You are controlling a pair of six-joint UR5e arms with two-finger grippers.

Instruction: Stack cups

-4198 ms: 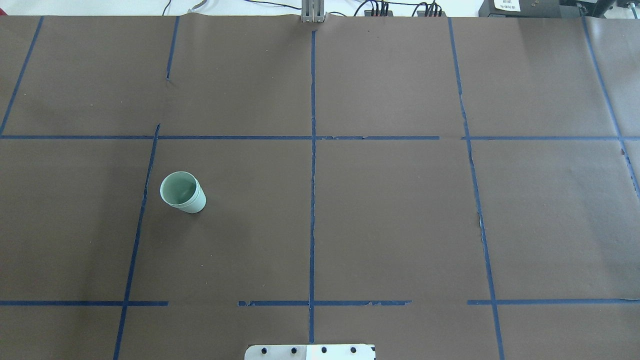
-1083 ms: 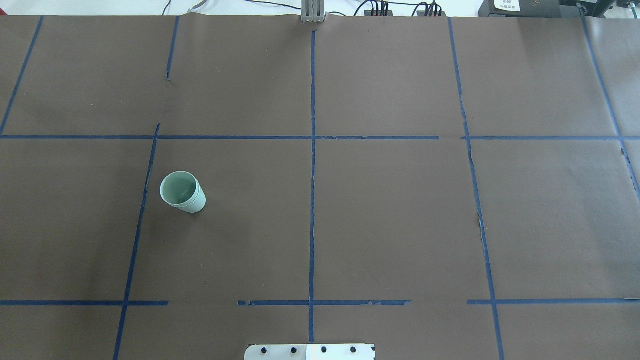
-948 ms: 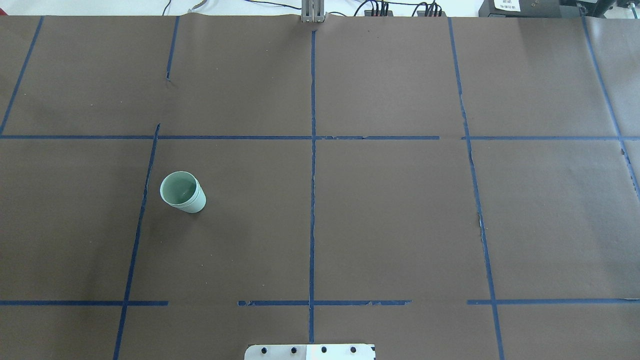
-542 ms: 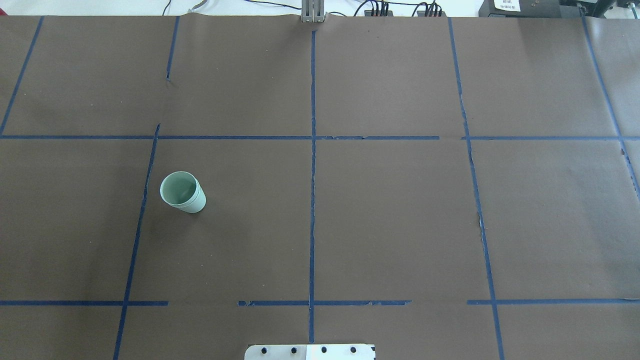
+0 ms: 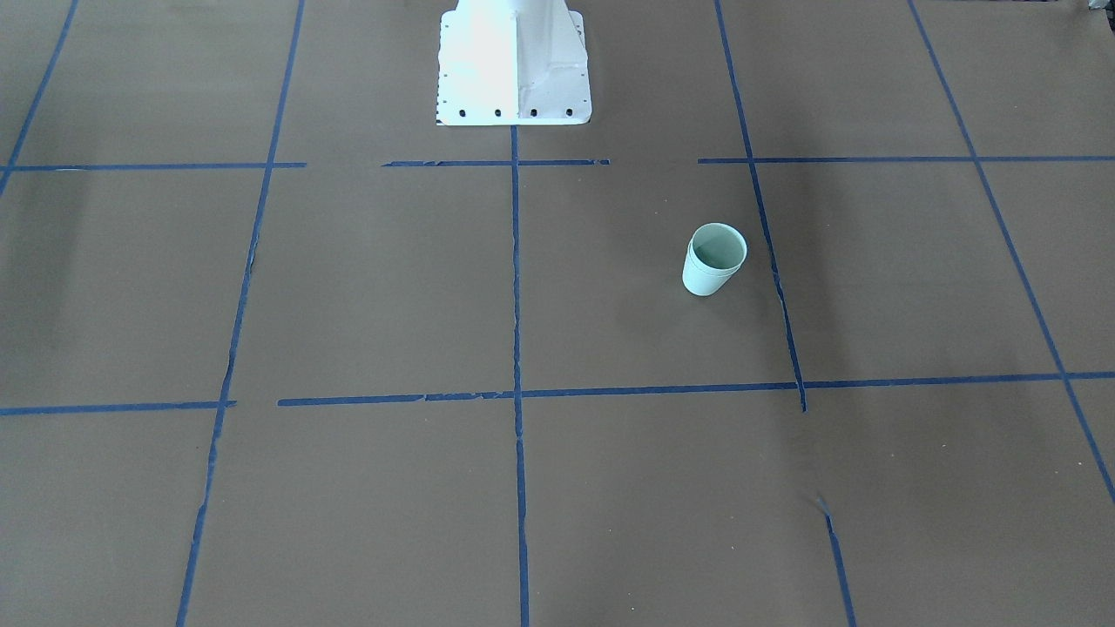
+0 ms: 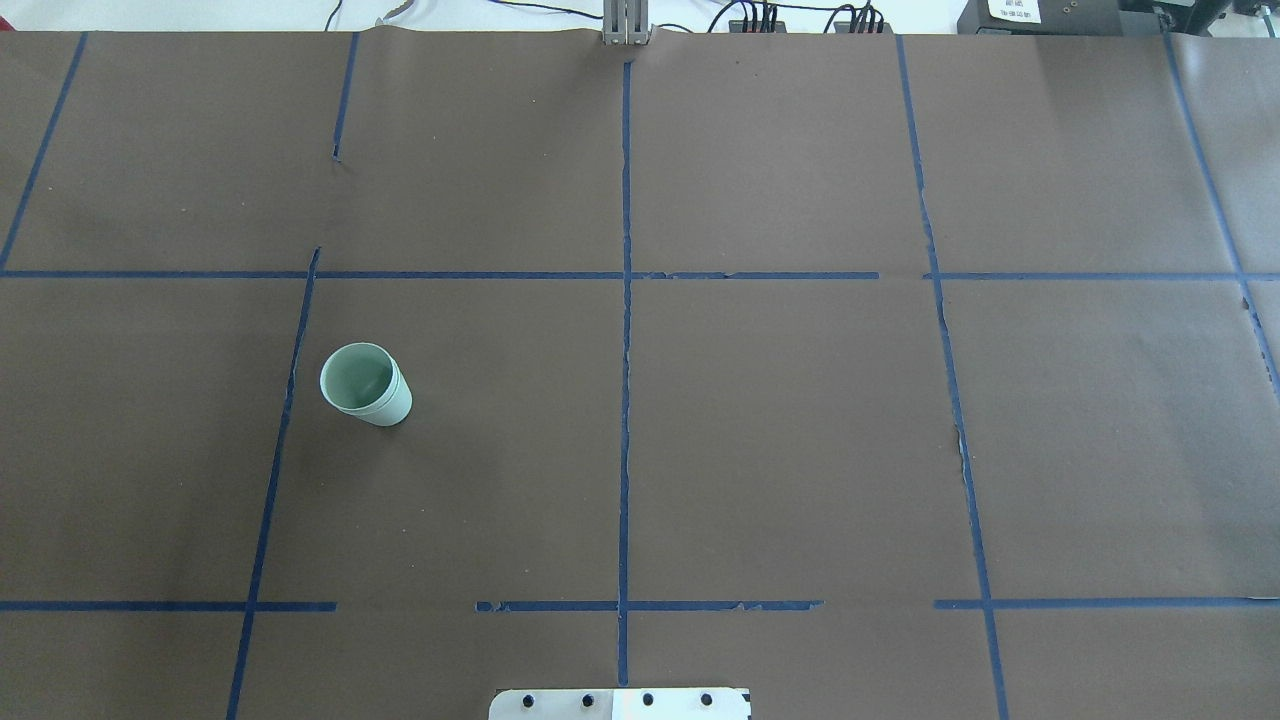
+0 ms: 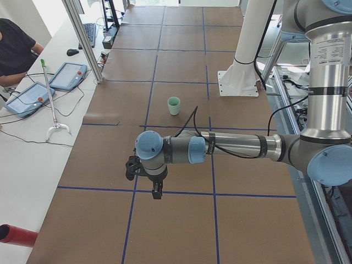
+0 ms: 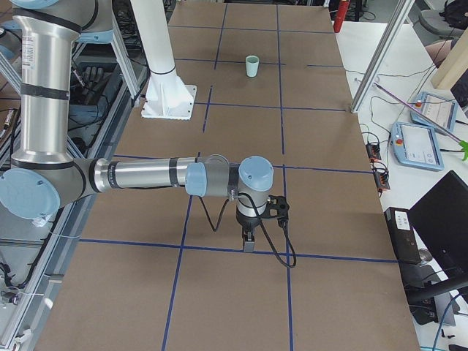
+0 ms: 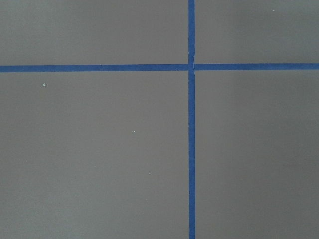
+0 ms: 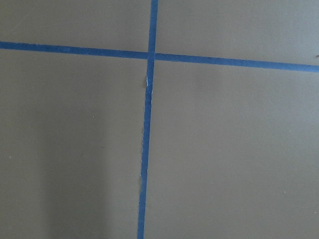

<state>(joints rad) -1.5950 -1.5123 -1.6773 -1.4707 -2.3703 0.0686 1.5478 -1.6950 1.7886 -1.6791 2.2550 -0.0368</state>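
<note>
The pale mint-green cups (image 6: 366, 386) stand upright as one unit on the brown table, left of centre in the overhead view. A second rim line just under the top rim suggests one cup sits inside the other. They also show in the front-facing view (image 5: 714, 259) and small in both side views (image 7: 174, 105) (image 8: 252, 66). My left gripper (image 7: 157, 192) hangs over the table's left end, far from the cups. My right gripper (image 8: 248, 241) hangs over the right end. I cannot tell whether either is open or shut. Both wrist views show only table and tape.
The white robot base plate (image 5: 514, 65) sits at the table's robot-side edge (image 6: 620, 703). Blue tape lines grid the brown table cover (image 6: 800, 420). Teach pendants (image 7: 69, 74) (image 8: 417, 142) and cables lie on side benches. A person (image 7: 14, 49) sits beyond the bench.
</note>
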